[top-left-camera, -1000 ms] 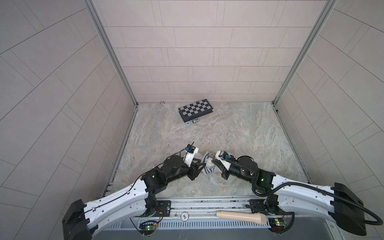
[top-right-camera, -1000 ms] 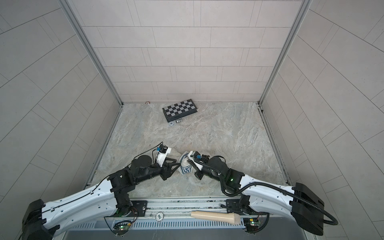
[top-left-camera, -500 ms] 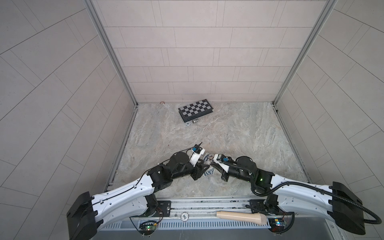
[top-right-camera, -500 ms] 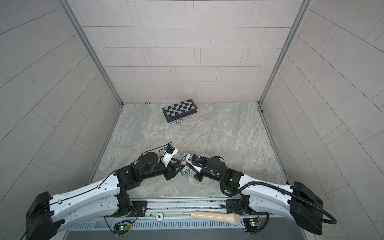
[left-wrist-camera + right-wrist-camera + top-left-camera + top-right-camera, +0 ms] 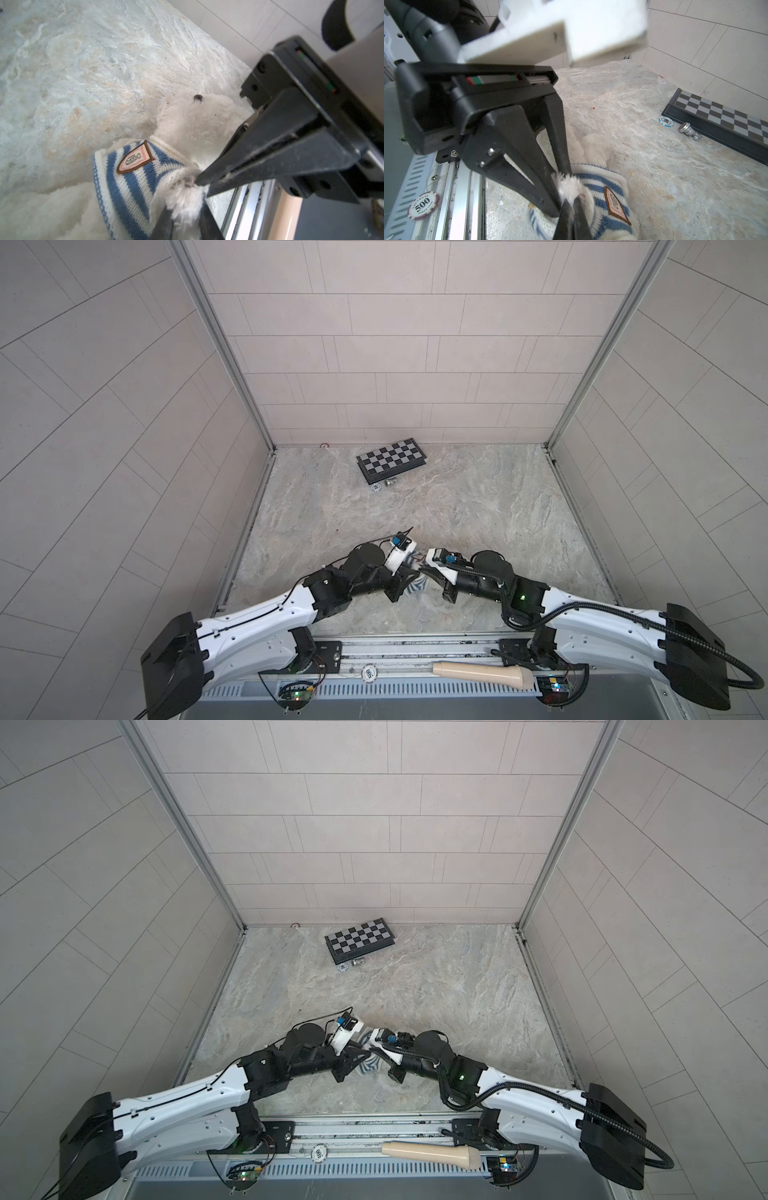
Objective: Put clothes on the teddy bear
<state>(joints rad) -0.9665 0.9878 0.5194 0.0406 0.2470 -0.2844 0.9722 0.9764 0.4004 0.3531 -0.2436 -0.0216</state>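
Between the two sets of jaws, a fluffy white plush teddy bear (image 5: 197, 124) lay on the pale marbled desk (image 5: 83, 62). Its head was clear of the collar of a small knitted shirt (image 5: 128, 182) with blue and white stripes and a brown-edged badge. The left gripper (image 5: 185, 207) held its jaws open around a tuft of white fur, apparently a paw, poking from a sleeve opening. The right gripper (image 5: 573, 204) met it almost tip to tip, its jaws pinched on that same paw.

The step in hand looked like threading an arm through its sleeve, with the torso covered and one limb partway out. The next move probably called for the left jaws to close on the paw and the right to let go. The left would then draw the paw outward while the right dragged the cuff back toward the shoulder, gently enough that the fur did not slip free. Whether the other arm was through its sleeve could not be told.
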